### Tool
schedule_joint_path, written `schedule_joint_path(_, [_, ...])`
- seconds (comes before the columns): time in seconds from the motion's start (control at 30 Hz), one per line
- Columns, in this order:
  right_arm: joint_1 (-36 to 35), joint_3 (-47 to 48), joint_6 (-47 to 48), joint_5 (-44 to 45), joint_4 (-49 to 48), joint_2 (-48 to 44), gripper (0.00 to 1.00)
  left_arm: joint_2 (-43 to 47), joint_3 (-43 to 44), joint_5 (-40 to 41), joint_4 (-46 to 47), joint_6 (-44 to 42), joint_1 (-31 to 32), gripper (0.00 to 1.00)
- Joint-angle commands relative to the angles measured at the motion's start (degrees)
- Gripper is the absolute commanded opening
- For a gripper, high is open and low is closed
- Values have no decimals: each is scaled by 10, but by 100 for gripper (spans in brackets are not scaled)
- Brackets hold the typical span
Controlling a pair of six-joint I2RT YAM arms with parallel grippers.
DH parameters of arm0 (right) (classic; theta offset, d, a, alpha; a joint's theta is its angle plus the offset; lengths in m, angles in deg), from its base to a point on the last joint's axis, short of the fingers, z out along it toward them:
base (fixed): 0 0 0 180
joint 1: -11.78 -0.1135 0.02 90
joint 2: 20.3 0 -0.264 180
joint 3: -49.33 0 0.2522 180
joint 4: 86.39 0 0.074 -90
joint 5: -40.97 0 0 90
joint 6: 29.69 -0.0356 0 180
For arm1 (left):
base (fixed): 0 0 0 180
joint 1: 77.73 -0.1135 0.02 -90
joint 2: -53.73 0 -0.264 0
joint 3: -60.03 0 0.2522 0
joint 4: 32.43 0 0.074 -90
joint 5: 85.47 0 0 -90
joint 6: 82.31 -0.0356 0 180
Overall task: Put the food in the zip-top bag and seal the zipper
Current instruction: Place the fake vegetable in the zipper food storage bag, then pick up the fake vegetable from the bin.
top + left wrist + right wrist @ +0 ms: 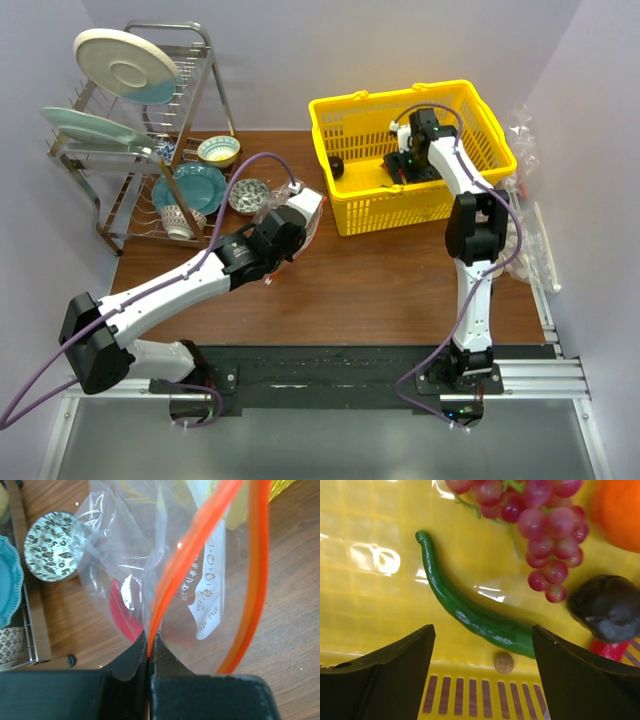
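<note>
- Closest to the left wrist camera: black fingers (210,695) of the left gripper (150,647), pressed tight together and pinching the zipper (172,577) at one end of the bag's mouth.
- From that pinch, red-orange strip parted into two curved lines, with the mouth of the clear zip-top bag (120,535) gaping between them; white label (210,585) with printed characters on the plastic.
- Beneath the bag, brown wooden table (290,630); through the plastic, a red rounded shape (122,615), too blurred to name.
- Left of the bag, small patterned bowl (54,546) and the scalloped edge of a teal plate (7,585).
- Closest to the right wrist camera: two dark fingers (385,680) of the right gripper (482,630), spread wide, gripping nothing, hovering over the floor of a yellow basket (370,580).
- On that floor, the food: long green vegetable (465,610), its thick end in line with the gap between the fingers; bunch of dark red grapes (545,530) beyond it; orange (620,510) in the upper right corner; dark purple-black fruit (607,607) just beside the tip of the grapes.
- Also in the basket: small tan ball (503,662) near the vegetable, and a bit of something red (610,647) under the dark fruit.
- From above: basket at the table's far right with the right arm reaching down into it; left arm stretched toward the middle, bag in its grip beside a dish rack (110,200) of plates and bowls; bag and basket apart.
</note>
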Motion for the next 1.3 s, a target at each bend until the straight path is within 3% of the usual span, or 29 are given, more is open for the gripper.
schedule_joint_path(0.0, [-2,43,52,-20,25,26,83,14,-17,-40,67,-7,-26,0])
schedule_joint_path(0.33, [-1,19,71,58,-35,80,78,12,-16,-73,76,-10,-46,0])
schedule_joint_path(0.37, [-1,19,71,57,-36,84,73,14,-18,-73,76,-11,-46,0])
schedule_joint_path(0.4, [-1,25,68,59,-30,89,57,14,-19,-74,76,-12,-46,0])
schedule_joint_path(0.5, [-2,86,60,15,26,121,27,13,-20,-72,76,-13,-47,0])
schedule_joint_path(0.6, [-2,110,41,-27,33,116,17,13,-18,-70,73,-14,-47,0])
schedule_joint_path(0.93, [-1,35,-35,-172,-93,-48,5,26,-22,-73,72,-13,-49,0])
schedule_joint_path(1.27, [-1,22,-127,-224,-189,-146,0,40,-26,-77,70,-12,-49,0])
